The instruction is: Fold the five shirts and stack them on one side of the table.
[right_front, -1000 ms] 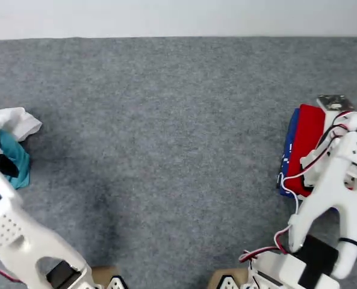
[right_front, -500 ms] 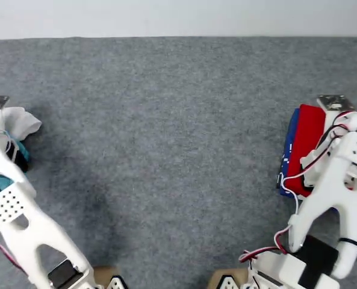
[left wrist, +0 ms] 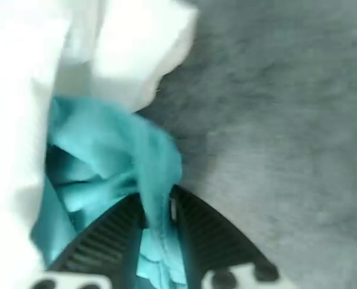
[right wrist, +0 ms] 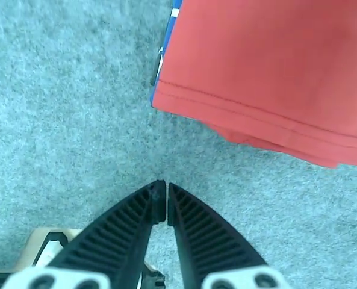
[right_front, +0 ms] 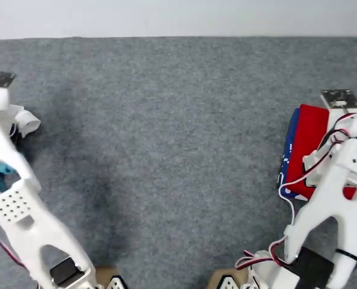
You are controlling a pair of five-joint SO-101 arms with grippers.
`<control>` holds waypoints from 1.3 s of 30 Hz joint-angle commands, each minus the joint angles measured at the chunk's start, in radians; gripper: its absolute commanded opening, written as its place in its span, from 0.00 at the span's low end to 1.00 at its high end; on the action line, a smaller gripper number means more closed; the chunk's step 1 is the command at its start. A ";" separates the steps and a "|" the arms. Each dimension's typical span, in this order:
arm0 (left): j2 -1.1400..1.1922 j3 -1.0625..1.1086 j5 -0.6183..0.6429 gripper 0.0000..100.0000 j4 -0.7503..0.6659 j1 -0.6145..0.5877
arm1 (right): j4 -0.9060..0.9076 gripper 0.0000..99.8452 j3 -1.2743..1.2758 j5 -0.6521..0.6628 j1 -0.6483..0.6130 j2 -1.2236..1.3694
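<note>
Left end effector [left wrist: 159, 220]: its jaws are pinched narrow on a fold of the teal shirt [left wrist: 106, 162], which bunches up between them and lies half under the white shirt [left wrist: 106, 54]. In the high view this loose pile sits at 9 o'clock on the grey worktop [right_front: 178, 120], with the white shirt [right_front: 26, 122] peeking out beside the left arm [right_front: 15, 205] and a scrap of teal [right_front: 3, 170] under it.

Over the last second the left arm has swung from the 8 o'clock corner up over the pile, so that it now covers most of the cloth that lay open to view a second ago. That reads as a fresh pick: the teal shirt is gripped but not yet lifted, and it looks to be the next one to be spread and folded.

Right end effector [right wrist: 162, 201]: closed tip to tip on nothing, hanging over bare worktop just beside the red shirt [right wrist: 268, 72]. The red shirt [right_front: 310, 138] lies folded on a blue shirt [right_front: 291, 144] at 3 o'clock, and that stack has not moved; the right arm [right_front: 335, 192] has barely moved. Two shirts look done, and the pile at 9 o'clock is unfolded work.
</note>
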 commanded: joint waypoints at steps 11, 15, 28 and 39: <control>-0.703 0.363 0.117 0.00 0.015 0.425 | 0.039 0.02 -0.008 -0.014 -0.013 -0.038; -0.824 0.361 0.178 0.00 0.005 0.511 | 0.039 0.02 -0.008 -0.014 -0.012 -0.038; -0.965 0.016 0.233 0.00 -0.153 0.298 | 0.039 0.02 -0.006 -0.014 -0.010 -0.038; -0.973 -0.363 0.235 0.00 -0.107 0.476 | 0.039 0.02 -0.006 -0.014 -0.013 -0.038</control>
